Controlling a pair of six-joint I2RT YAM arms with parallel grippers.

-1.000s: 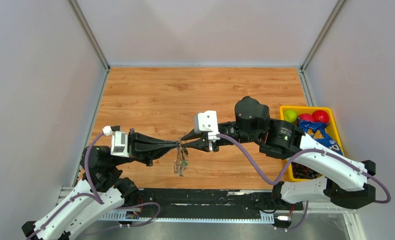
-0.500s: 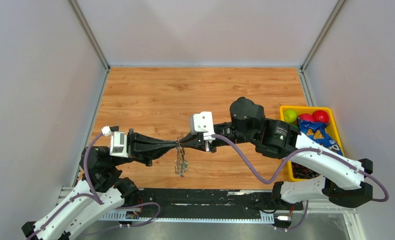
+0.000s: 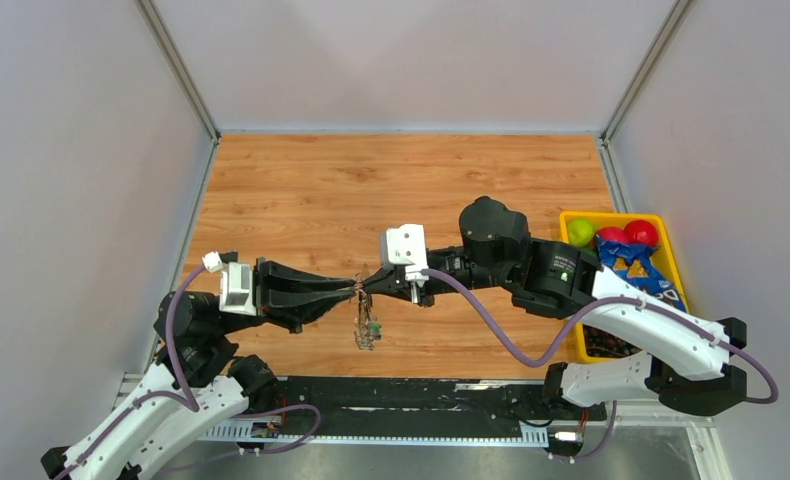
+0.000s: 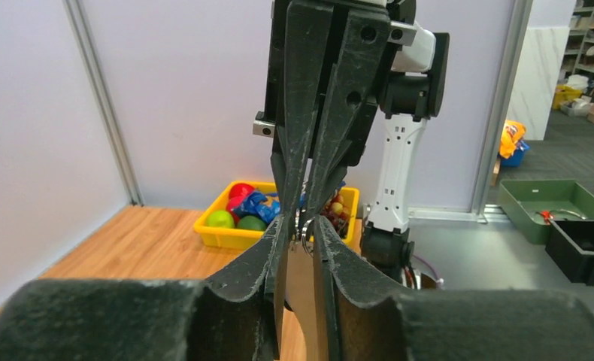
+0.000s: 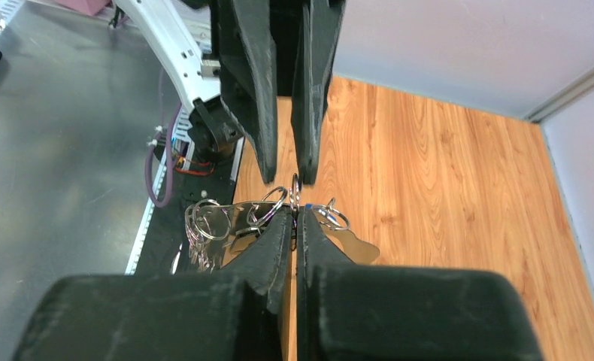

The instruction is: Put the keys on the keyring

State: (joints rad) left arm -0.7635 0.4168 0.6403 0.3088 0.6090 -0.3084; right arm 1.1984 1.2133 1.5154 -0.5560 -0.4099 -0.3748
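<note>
1. Nudged a shade farther from the yellow plastic bin (image 3: 571, 217) over the past second, the right hand (image 5: 295, 219) now meets the left hand (image 5: 287, 178) tip to tip above the wooden table (image 3: 371, 180). The meeting point is well apart from the bin, on the left arm's side.
2. The right hand's fingers are pressed together, pinching the thin silvery-grey metal keyring (image 5: 295, 189) at its edge, so the loop stands upright and clear of the table.
3. The left hand's fingers stand a little apart, bracketing that upright loop. Whether they bear on the metal cannot be told from these views.
4. Tiny silvery-grey metal keys (image 5: 352, 244) and smaller rings (image 5: 203, 220) fan out on either side of the pinch and hang beneath it.
5. Holding the keyring in mid-air probably lets one hand steady the loop while the other works a key onto it. A slip by the right hand would likely drop the whole bundle onto the table.
</note>
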